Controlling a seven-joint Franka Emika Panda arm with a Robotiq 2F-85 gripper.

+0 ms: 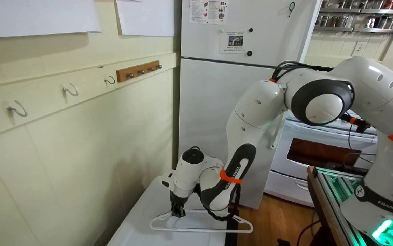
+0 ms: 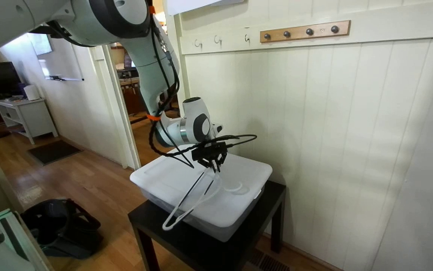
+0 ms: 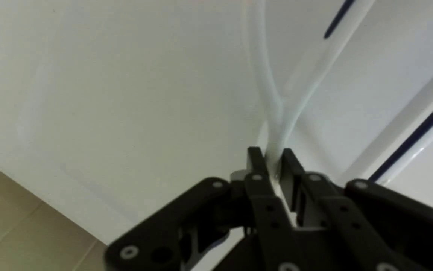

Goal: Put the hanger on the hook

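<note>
The white hanger is held at its narrow stem by my gripper, just over the white box lid. In an exterior view its near end reaches past the lid's edge, tilted down. In the wrist view the hanger forks just beyond the fingertips, which press it from both sides. The gripper also shows in an exterior view. Small curved hooks sit on the cream wall rail, two pale and one darker, well above the gripper; they also show in an exterior view. The hanger's curved top is hard to make out.
The white box stands on a black table against the cream wall. A brown wooden strip with knobs is beside the hooks. A fridge bounds one end. Cables loop out beside the gripper.
</note>
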